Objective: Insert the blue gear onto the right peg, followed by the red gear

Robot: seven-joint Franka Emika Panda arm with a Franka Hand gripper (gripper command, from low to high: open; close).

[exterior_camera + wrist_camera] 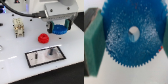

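Observation:
The blue gear (60, 27) hangs above the white table at the back of the exterior view's right, with my gripper (59, 25) shut on it. In the wrist view the toothed blue gear (131, 35) fills the picture, its centre hole facing the camera and a green finger pad (93, 45) pressed against its edge. The red gear (43, 37) lies flat on the table, in front of the gripper and toward the exterior view's left. Nearer the front lies the grey plate (57, 56), with the right peg (51, 50) and its left twin (38, 56) standing bare.
A cream-coloured fixture (18, 27) stands at the back on the exterior view's left. A dark cable runs from the upper left to the gripper. The white table (15, 70) carries everything.

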